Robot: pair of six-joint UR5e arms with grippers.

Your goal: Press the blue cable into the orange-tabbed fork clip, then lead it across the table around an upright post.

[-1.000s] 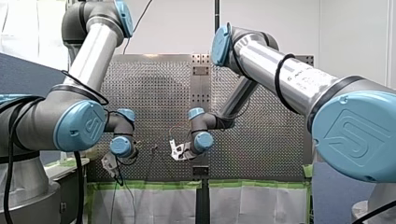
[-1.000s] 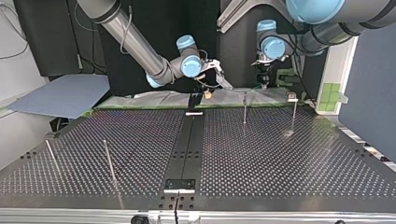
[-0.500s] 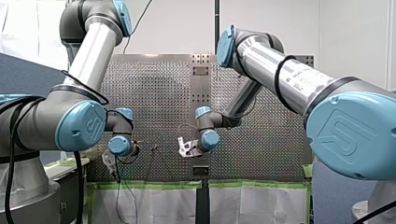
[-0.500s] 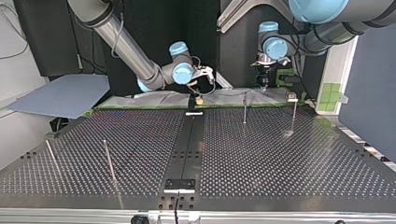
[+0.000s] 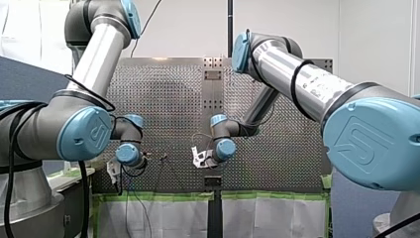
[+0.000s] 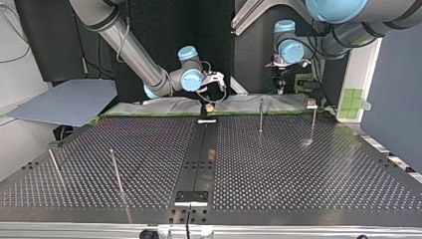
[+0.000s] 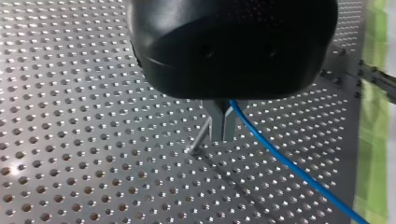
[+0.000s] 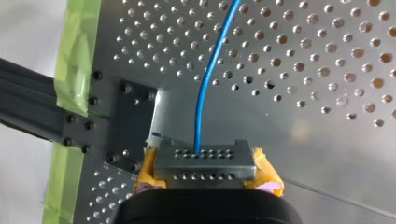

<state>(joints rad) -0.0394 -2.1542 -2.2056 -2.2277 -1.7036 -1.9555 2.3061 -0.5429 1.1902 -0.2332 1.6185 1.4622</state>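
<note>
Holding the blue cable (image 8: 204, 86) with my right gripper (image 8: 203, 157), I see its yellow-padded fingers (image 8: 266, 173) closed on it, the line running straight ahead over the perforated table (image 8: 327, 70). My left gripper (image 7: 223, 127) has its metal fingers (image 7: 229, 125) pinched together on the same cable, with a thin post (image 7: 201, 137) just beside them.

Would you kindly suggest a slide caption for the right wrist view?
My right gripper, yellow-padded, pinches the blue cable, which runs ahead over the perforated table.
</note>
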